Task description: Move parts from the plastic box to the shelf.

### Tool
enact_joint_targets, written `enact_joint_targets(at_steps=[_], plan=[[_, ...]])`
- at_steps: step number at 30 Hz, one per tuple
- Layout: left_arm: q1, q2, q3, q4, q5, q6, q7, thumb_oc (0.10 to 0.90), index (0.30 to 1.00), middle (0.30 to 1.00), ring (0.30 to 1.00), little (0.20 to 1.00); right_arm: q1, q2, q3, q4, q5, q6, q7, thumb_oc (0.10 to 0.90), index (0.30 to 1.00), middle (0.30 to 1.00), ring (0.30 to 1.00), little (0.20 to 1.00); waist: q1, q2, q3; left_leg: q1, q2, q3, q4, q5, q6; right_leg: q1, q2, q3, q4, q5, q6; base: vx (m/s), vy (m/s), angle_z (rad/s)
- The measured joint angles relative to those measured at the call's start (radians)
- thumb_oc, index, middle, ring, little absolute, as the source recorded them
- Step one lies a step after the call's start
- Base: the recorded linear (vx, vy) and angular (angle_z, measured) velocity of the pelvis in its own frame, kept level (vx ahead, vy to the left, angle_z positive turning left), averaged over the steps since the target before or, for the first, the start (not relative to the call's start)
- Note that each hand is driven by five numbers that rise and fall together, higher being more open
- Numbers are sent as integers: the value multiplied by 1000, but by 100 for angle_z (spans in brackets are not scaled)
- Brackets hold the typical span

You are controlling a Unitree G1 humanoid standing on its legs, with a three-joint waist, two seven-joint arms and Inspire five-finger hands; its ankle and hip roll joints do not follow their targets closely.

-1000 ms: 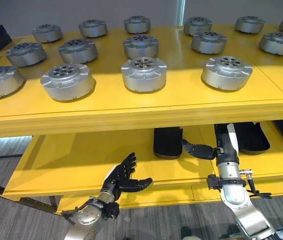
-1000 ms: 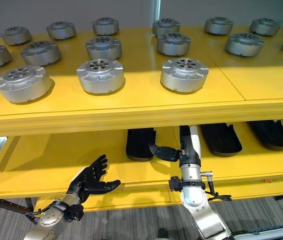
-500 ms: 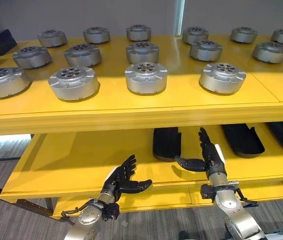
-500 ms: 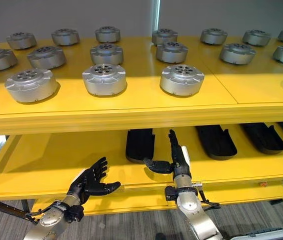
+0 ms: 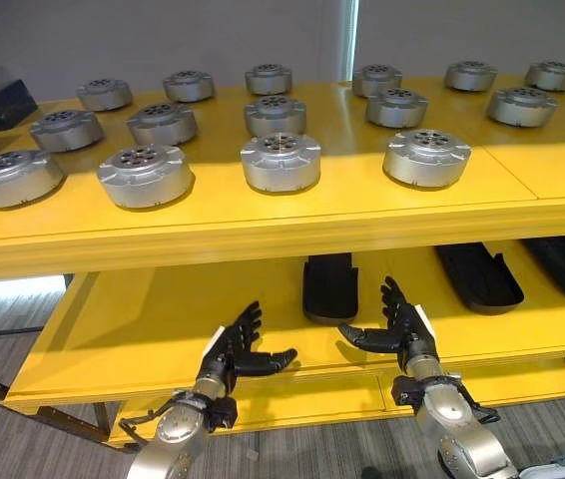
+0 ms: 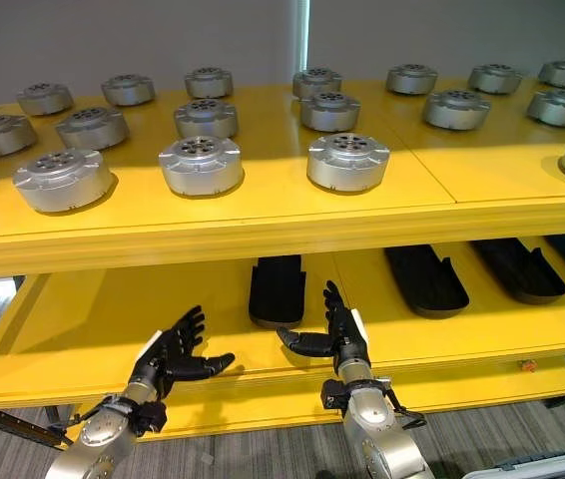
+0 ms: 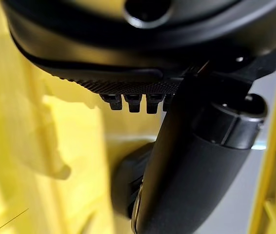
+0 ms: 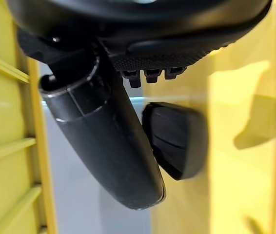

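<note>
So in the left eye view the top shelf (image 5: 263,215) is loaded with round silver parts (image 5: 281,161) in rows, one near the middle sitting close to the front edge and another (image 5: 425,157) off to its right. Down on the lower shelf (image 5: 143,329) there are black trays (image 5: 330,286), one in the middle and more to the right. Both hands hang in front of the lower shelf's near edge, holding nothing: the left hand (image 5: 238,349) with fingers spread and thumb out, the right hand (image 5: 397,327) the same, fingers apart and straight. The right eye view shows the same setup, with the middle black tray (image 6: 278,289) just beyond and between the two hands. Only the edge of the plastic box shows at the bottom right, so the parts I can see are the ones already on the shelf. Left wrist view is just that hand up close, thumb (image 7: 187,180) sticking out over yellow shelf, nothing in it. Right wrist view, same deal, thumb (image 8: 104,141) out with a black tray (image 8: 177,139) past it. My guess is it's between parts and headed for the next one; I'd keep both hands open and clear of the shelf lip while turning, so nothing clips the edge.
</note>
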Motion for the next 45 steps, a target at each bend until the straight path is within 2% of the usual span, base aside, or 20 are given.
enact_joint_targets(at_steps=[4, 7, 11, 14, 17, 22, 28, 32, 40, 45], plan=[[-84, -12, 11, 34, -2, -12, 31, 900, 1000, 1000, 1000, 1000, 5, -3, 37, 0, 9, 12, 21, 900, 1000, 1000, 1000, 1000, -30, 9, -5, 4, 0, 6, 0, 0, 0, -1, 0, 6, -1, 0, 1, 45, -25, -6], [-140, -51, 7, 88, -2, -17, 71, 900, 1000, 1000, 1000, 1000, 6, -8, 59, -1, 8, 13, 32, 900, 1000, 1000, 1000, 1000, -55, 18, -11, 14, 2, 23, 0, -3, -3, -1, 2, 12, -5, -3, 5, 56, -9, -11], [-153, -82, 6, 138, -6, -16, 113, 900, 1000, 1000, 1000, 1000, 9, -26, 57, -18, 6, 13, 60, 900, 1000, 1000, 1000, 1000, -84, 26, -16, 19, 3, 32, 0, -5, -3, -4, 5, 28, -7, -3, 5, 38, 4, -10], [-159, -95, 6, 178, -4, -16, 134, 900, 1000, 1000, 1000, 1000, 10, -51, 60, -67, 5, 13, 92, 900, 1000, 1000, 1000, 1000, -91, 29, -15, 30, 5, 53, -1, -9, -5, -7, 7, 40, -7, -2, 5, 38, 3, -18], [-163, -115, 6, 251, -1, -15, 162, 900, 1000, 1000, 1000, 1000, 10, -72, 59, -151, 1, 13, 128, 900, 1000, 1000, 1000, 1000, -114, 36, -19, 38, 4, 67, -1, -13, -6, -8, 8, 56, -7, -3, 5, 38, 17, -14], [-171, -153, -5, 386, -6, -7, 174, 900, 1000, 1000, 1000, 1000, 14, -80, 52, -170, -32, 14, 154, 900, 1000, 1000, 1000, 1000, -138, 40, -21, 49, 3, 93, -1, -19, -7, -12, 11, 73, -7, -3, 5, 21, 21, -12], [-161, -161, -15, 407, -11, -10, 175, 900, 1000, 1000, 1000, 1000, 49, -105, 7, -170, -36, 22, 180, 900, 1000, 1000, 1000, 1000, -141, 44, -21, 56, 1, 118, -1, -23, -8, -21, 12, 94, -7, 3, 12, 17, 18, -11], [-146, -177, -15, 409, -12, -23, 175, 900, 1000, 1000, 1000, 1000, 85, -122, -2, -172, -51, 30, 219, 900, 1000, 1000, 1000, 1000, -143, 59, -17, 67, -1, 141, -1, -32, -7, -25, 11, 116, -7, 3, 12, -15, -1, -15], [-145, -191, -35, 410, -12, -38, 176, 900, 1000, 1000, 1000, 1000, 95, -135, -1, -174, -53, 30, 237, 900, 1000, 1000, 1000, 1000, -164, 69, -5, 66, -1, 144, -1, -34, -8, -27, 7, 118, -7, 2, 13, -3, -1, -1], [-146, -191, -39, 409, -13, -40, 176, 900, 1000, 1000, 1000, 1000, 95, -134, -1, -174, -53, 30, 237, 900, 1000, 1000, 1000, 1000, -165, 66, -3, 66, -1, 144, -1, -35, -8, -28, 8, 118, -7, 1, 14, 15, 5, 0]])
